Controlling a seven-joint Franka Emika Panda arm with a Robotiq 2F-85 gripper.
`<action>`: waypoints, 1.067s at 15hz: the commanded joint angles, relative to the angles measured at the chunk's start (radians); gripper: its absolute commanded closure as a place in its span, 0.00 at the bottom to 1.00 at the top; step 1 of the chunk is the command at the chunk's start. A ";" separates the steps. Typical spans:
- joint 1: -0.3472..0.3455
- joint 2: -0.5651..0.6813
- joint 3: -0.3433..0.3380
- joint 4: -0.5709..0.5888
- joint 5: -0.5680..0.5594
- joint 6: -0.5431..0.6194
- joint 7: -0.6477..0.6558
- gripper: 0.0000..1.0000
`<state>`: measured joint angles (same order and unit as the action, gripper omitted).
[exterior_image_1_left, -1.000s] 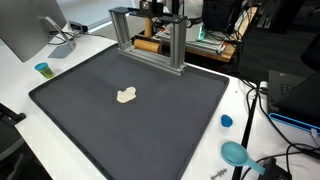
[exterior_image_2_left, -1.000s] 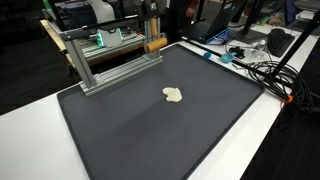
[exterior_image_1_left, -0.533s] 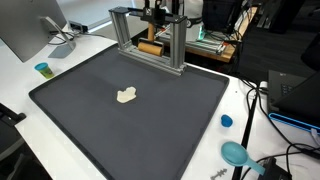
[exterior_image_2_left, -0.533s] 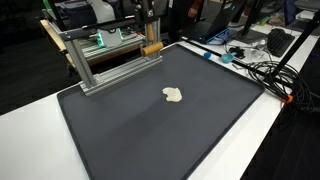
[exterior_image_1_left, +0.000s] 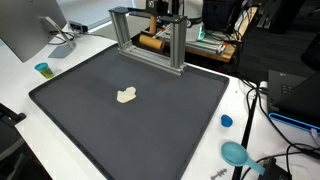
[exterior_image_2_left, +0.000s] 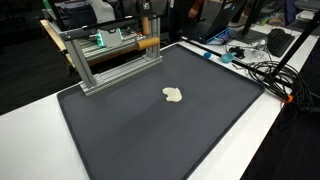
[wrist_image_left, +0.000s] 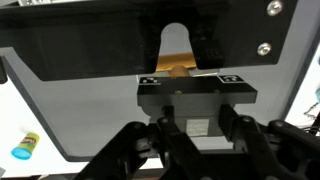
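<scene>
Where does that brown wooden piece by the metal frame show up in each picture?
In an exterior view: the wooden piece is top centre, behind the metal frame.
In an exterior view: top centre, at the frame's right end.
Wrist view: upper middle, seen through a slot.
Shared landmark: the dark mat.

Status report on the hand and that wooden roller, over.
Hand at top of metal frame, grip unclear. Wooden roller beyond its fingertips. Frame stands between it and the mat.
</scene>
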<state>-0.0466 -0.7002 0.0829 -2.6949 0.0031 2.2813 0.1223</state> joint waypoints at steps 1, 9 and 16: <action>0.000 -0.075 0.011 -0.003 -0.026 -0.085 0.031 0.79; 0.020 -0.092 -0.002 -0.014 -0.014 -0.157 0.004 0.79; 0.021 -0.061 -0.029 -0.031 -0.011 -0.156 -0.033 0.79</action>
<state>-0.0437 -0.7619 0.0773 -2.7240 -0.0072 2.1427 0.1130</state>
